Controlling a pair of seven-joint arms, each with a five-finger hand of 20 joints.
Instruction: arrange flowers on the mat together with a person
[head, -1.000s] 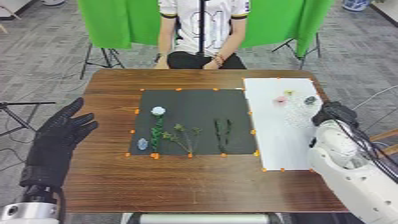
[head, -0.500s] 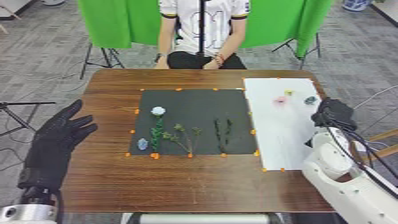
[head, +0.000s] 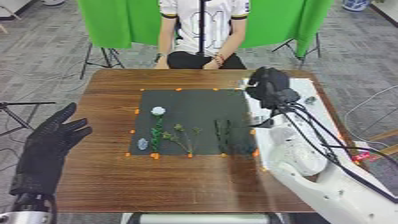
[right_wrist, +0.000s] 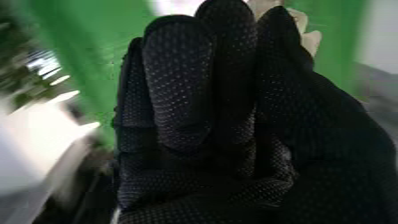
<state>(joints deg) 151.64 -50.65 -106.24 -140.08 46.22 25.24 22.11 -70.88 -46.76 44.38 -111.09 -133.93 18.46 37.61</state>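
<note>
Brown wood makes the table (head: 160, 185) under the dark mat (head: 197, 100), which serves as landmark for every place told here. White, with black cables running along it, the right arm (head: 302, 184) comes in from the near right and slants forward past the mat's right side. Its right hand (head: 274, 85) is above the area just beside the mat's far right corner, fingers pointing away from the arm. In the right wrist view the right hand (right_wrist: 200, 180) has its fingers curled in and close together, the thumb alongside them. 1 pale shape (right_wrist: 307, 39) appears past the thumb's upper part; what it is, and whether the hand grips it, I cannot tell.

Well left of the mat, the left hand (head: 51, 142) is open and relaxed, thumb apart from the fingers, holding nothing; its forearm rises from the near left. To the mat's right lies 1 white sheet (head: 304, 88).

On the mat lie 4 plant pieces. Towards its left is 1 white flower (head: 158, 111) on a long green stem; right of that, 1 leafy sprig (head: 181, 138); near the right side, slim green stems (head: 221, 136). Smallest there is 1 pale blue flower (head: 142, 144), at the mat's near left corner. On the sheet, right of the mat, sits 1 small grey bloom (head: 310, 100).
</note>
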